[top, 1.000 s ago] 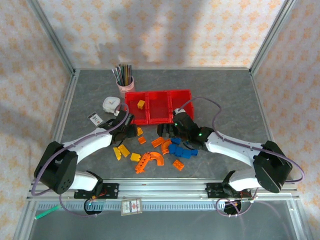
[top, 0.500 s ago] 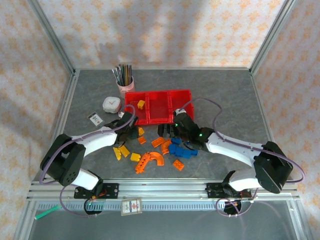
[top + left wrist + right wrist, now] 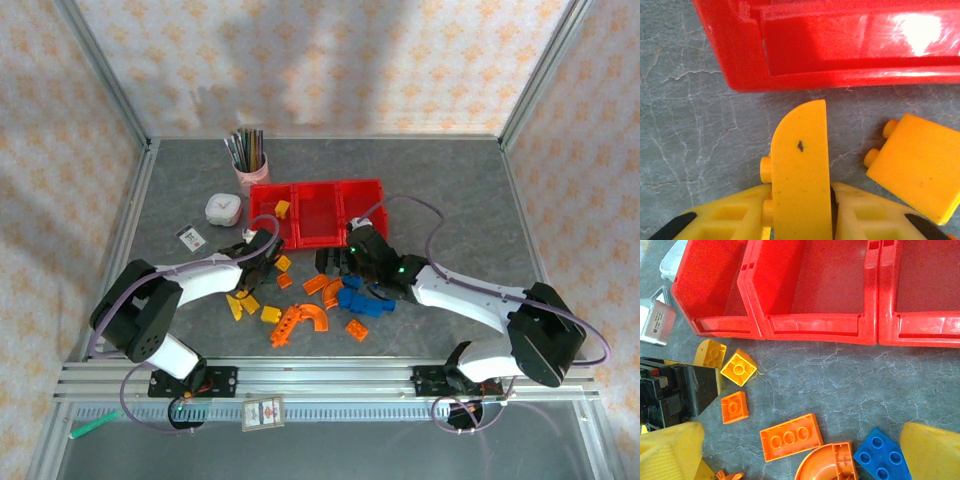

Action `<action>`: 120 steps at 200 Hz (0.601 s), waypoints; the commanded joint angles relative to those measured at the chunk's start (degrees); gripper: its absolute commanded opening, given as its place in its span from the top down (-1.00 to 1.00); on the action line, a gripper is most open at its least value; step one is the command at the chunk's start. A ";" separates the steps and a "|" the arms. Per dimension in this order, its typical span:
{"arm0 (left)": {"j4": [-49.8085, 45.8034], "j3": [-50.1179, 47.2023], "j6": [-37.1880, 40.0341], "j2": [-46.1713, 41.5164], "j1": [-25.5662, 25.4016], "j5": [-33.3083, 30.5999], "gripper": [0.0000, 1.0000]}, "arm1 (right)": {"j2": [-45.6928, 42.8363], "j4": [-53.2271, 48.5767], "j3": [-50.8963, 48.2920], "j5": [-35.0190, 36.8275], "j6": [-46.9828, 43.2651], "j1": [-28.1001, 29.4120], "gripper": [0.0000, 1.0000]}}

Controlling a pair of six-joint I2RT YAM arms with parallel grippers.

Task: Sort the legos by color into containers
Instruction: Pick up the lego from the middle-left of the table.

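- The left pincer is narrow. Its two yellow fingers press on either side of a yellow piece with a rounded top edge (the piece stands on edge between them, small studs sticking out of one side).
- Straight ahead of this pincer is the front wall of the red bins. The held piece and the wall are apart, with a strip of grey table between them.
- To the right of the pincer, as its wrist camera sees it, a second yellow block lies tilted just beside the finger. Two of its studs point toward the held piece.
- From above, one yellow block in the bin sits in the left compartment, ahead of the left pincer.
- The right pincer is wide and grips nothing.
- On the table between the right pincer's fingers lie an orange three-stud plate, an orange arch and a blue block (the arch and the blue block are side by side).
- Ahead of it and to its left are a small orange block and a one-stud yellow block. The middle bin is straight ahead of it.
- Behind both pincers, nearer the arm bases, more legos lie scattered.
- Beyond the left pincer stand a white round gadget and a pink cup of pens.
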 commanded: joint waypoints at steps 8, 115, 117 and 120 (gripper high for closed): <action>-1.54 0.91 -0.88 0.51 -0.20 -1.75 0.42 | -0.35 0.10 -0.02 1.80 0.16 0.39 -0.99; -4.97 -2.04 -6.72 -5.83 -0.21 -4.21 0.65 | -0.60 -0.89 2.17 1.37 -0.54 0.44 -0.99; -5.14 -2.09 -6.94 -6.04 -0.19 -4.25 0.65 | -0.57 -0.91 2.25 1.30 -0.50 0.46 -0.99; -5.40 -2.10 -7.06 -6.39 -0.18 -4.34 0.65 | -0.61 -0.97 2.34 1.33 -0.51 0.40 -0.99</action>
